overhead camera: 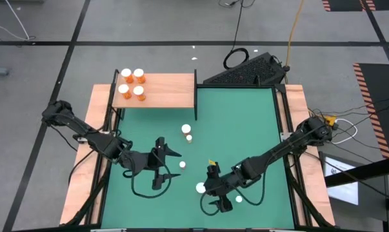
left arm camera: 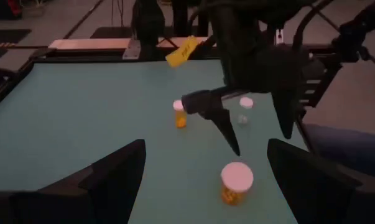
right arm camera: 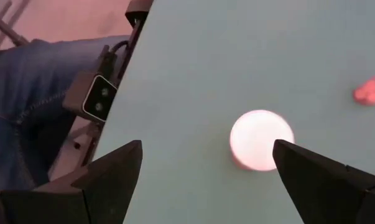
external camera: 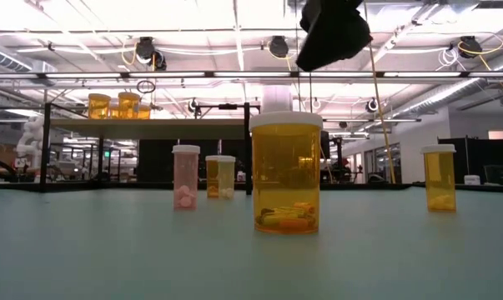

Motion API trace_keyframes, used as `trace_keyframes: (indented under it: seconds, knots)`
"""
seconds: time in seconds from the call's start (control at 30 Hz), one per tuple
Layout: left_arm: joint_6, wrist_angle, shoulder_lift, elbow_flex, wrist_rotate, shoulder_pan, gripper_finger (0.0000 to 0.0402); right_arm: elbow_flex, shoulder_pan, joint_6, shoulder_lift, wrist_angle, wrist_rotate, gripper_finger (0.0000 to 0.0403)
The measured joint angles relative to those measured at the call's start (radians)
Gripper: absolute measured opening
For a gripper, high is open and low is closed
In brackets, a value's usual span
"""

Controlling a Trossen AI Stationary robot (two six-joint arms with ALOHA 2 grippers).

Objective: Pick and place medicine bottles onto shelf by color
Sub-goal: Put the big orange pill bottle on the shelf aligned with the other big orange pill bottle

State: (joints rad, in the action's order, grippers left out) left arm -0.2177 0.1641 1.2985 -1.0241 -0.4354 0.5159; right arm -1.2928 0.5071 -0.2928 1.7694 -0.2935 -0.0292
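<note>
Four orange medicine bottles [overhead camera: 133, 83] stand on the wooden shelf [overhead camera: 168, 95] at the far left. Several more stand on the green mat. A large orange one [overhead camera: 200, 188] is near the front, and a pink one [overhead camera: 182, 165] is farther back. Two small ones [overhead camera: 188, 133] stand by the shelf, and one small one [overhead camera: 239, 199] is at the near right. My right gripper [overhead camera: 211, 191] hangs open above the large orange bottle [right arm camera: 260, 140], slanting down toward it without touching. My left gripper [overhead camera: 168, 166] is open beside the pink bottle and holds nothing.
The shelf's thin black posts [overhead camera: 195, 96] rise at its corners. A black wedge-shaped block lies beyond the mat's far edge. In the right wrist view, a person's leg in jeans [right arm camera: 32, 93] shows past the table's near edge. The two grippers stand close together.
</note>
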Motion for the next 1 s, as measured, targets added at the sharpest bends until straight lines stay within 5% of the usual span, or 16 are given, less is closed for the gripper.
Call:
trace_keyframes:
  seconds: [0.7, 1.0]
  knots:
    - [-0.074, -0.093, 0.09, 0.0, -0.012, 0.018, 0.034, 0.265, -0.081, -0.1, 0.0, 0.224, 0.003, 0.0357]
    - [-0.063, -0.092, 0.09, 0.0, -0.013, 0.019, 0.034, 0.333, -0.08, 0.001, 0.0, 0.377, -0.022, 0.0357]
